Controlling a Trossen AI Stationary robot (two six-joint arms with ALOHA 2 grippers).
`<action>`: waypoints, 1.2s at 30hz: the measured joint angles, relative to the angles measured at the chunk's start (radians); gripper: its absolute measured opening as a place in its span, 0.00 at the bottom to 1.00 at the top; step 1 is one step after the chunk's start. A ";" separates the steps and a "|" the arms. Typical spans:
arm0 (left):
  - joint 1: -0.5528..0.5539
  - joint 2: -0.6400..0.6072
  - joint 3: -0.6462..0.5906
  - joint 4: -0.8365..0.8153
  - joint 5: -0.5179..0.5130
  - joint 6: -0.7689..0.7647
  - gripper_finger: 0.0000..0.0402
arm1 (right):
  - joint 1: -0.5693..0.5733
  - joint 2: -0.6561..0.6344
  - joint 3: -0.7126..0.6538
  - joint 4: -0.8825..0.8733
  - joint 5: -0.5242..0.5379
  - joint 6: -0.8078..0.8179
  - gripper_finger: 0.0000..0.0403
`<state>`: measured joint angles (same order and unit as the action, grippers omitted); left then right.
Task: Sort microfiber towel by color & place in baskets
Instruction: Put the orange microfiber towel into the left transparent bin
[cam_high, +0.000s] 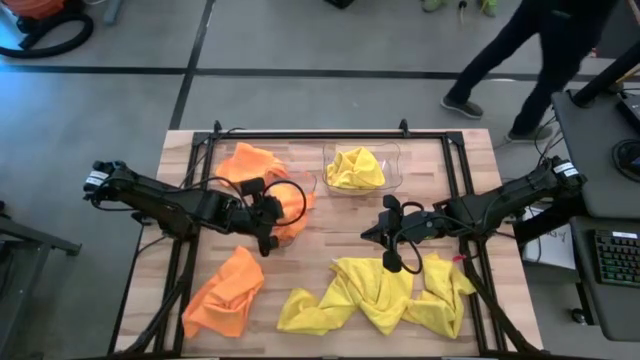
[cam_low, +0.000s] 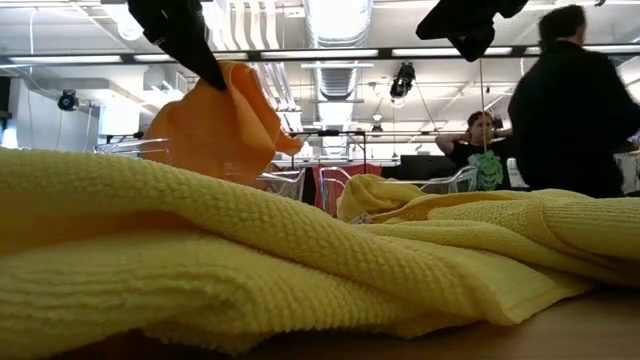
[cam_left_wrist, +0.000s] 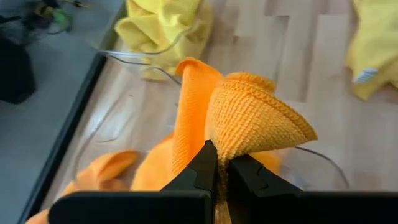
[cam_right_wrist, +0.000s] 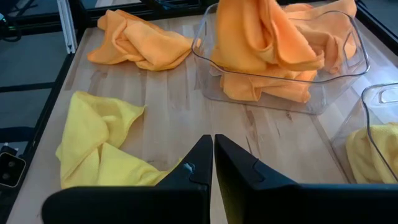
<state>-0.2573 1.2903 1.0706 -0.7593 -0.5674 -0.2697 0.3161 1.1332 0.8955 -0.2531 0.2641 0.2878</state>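
My left gripper (cam_high: 268, 235) (cam_left_wrist: 222, 165) is shut on a bright orange towel (cam_left_wrist: 249, 118) (cam_low: 220, 120) above the left clear basket (cam_high: 300, 185), which holds more orange cloth (cam_right_wrist: 280, 56). The right clear basket (cam_high: 385, 160) holds a yellow towel (cam_high: 355, 168). A second orange towel (cam_high: 225, 290) lies crumpled on the table near the left front. Yellow towels (cam_high: 380, 290) lie bunched along the near edge. My right gripper (cam_high: 390, 262) (cam_right_wrist: 213, 146) is shut and holds nothing, raised above those yellow towels (cam_right_wrist: 99, 143). My left gripper pinches a bunched fold of the orange towel (cam_left_wrist: 225, 152) between its two fingers, coming from above and pointing down. Several layers seem gathered there. The towel hangs slack below the fingers (cam_low: 205, 65), over the left basket's orange cloth.
A black metal frame (cam_high: 455, 165) borders the wooden table. Bare wood (cam_high: 340, 230) lies between the baskets and the yellow pile. A person (cam_high: 520, 60) walks past the far right corner, and people (cam_low: 575, 110) show in the room behind. A keyboard desk (cam_high: 610, 250) stands to the right.
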 joint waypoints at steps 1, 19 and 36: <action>0.000 0.000 0.000 0.000 0.021 0.002 0.00 | 0.000 0.000 0.000 0.000 0.000 0.000 0.03; 0.075 0.000 -0.014 0.017 0.316 0.188 0.00 | 0.000 0.000 0.000 -0.001 0.000 0.000 0.03; 0.321 0.000 -0.031 0.016 0.352 0.316 0.00 | 0.000 0.000 -0.032 0.000 0.000 0.026 0.03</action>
<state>0.0635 1.2903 1.0395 -0.7431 -0.2157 0.0464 0.3164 1.1336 0.8631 -0.2527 0.2638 0.3134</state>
